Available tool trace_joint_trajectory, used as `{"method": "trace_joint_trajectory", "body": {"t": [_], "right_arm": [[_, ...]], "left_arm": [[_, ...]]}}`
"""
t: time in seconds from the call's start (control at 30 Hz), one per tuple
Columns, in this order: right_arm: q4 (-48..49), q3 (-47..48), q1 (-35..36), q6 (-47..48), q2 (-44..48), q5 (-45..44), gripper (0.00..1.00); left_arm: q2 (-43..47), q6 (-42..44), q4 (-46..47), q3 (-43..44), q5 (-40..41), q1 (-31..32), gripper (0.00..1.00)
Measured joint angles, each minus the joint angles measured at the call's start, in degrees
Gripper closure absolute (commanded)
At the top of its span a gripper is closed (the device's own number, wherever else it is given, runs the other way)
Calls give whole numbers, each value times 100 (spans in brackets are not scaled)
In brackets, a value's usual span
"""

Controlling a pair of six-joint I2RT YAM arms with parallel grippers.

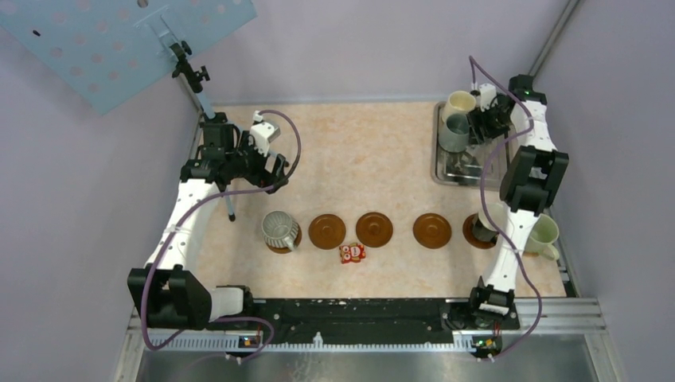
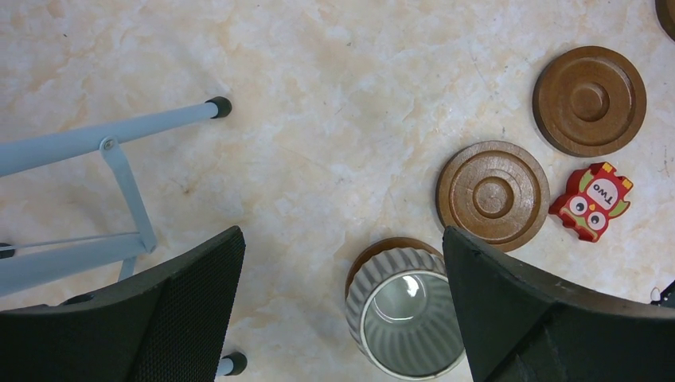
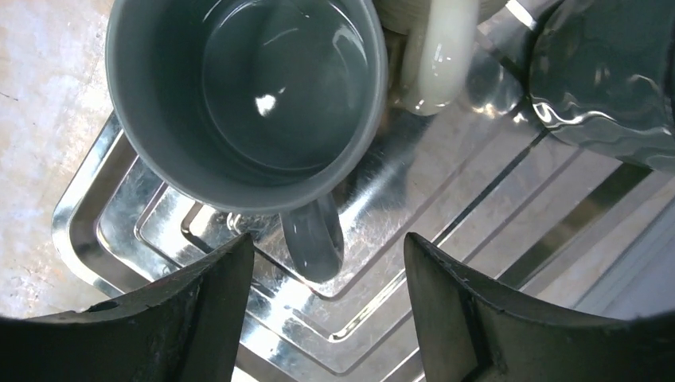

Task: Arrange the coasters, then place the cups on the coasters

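The right gripper [image 3: 326,251] hangs over the metal tray [image 3: 103,239] with its fingers [image 3: 199,318] well apart. They straddle the handle of the blue-grey mug [image 3: 239,87], and a gap shows on either side of it, so nothing is gripped. That mug stands upright and empty in the tray, just ahead of the fingertips. Beyond it the cream mug [image 3: 438,56] also stands in the tray, close beside it. A dark glossy mug [image 3: 613,72] sits past the right-hand finger.

The left gripper [image 2: 342,239] is spread fully wide and holds nothing. Below it, between the fingers [image 2: 183,310], the ribbed grey mug [image 2: 406,318] stands upright and empty on a coaster [image 2: 382,248] — only the far edge of the disc shows. Beyond the right-hand finger lie the nearer bare coaster [image 2: 493,193] and the farther bare coaster [image 2: 589,99], with a red owl packet [image 2: 593,201] just beside the nearer one. Past the left-hand finger stand the legs of a pale blue stand [image 2: 103,135].

The pale green mug [image 1: 544,236] sits on a coaster, well apart from both sets of fingers.
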State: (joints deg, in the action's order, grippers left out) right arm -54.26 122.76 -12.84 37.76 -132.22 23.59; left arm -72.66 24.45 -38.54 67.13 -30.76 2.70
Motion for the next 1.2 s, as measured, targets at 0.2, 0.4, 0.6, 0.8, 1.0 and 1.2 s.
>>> {"method": "trace_joint_trajectory", "body": {"t": [0.2, 0.4, 0.6, 0.8, 1.0, 1.2], "right_arm": [[42, -20, 162, 70, -151, 0, 44], [234, -238, 411, 129, -155, -144, 62], [302, -280, 455, 28, -153, -273, 94], [699, -765, 459, -208, 105, -299, 100], [1062, -1764, 459, -485, 763, -389, 100], [1425, -2476, 461, -745, 1482, -435, 100]], "left_arm": [[2, 2, -2, 26, 90, 0, 1], [2, 17, -2, 26, 177, 0, 1], [-26, 39, 0, 129, 214, 0, 1], [-109, 39, 31, 166, 192, 0, 1], [-177, 37, 118, 168, 164, 0, 1], [-181, 22, 212, 168, 120, 0, 1]]}}
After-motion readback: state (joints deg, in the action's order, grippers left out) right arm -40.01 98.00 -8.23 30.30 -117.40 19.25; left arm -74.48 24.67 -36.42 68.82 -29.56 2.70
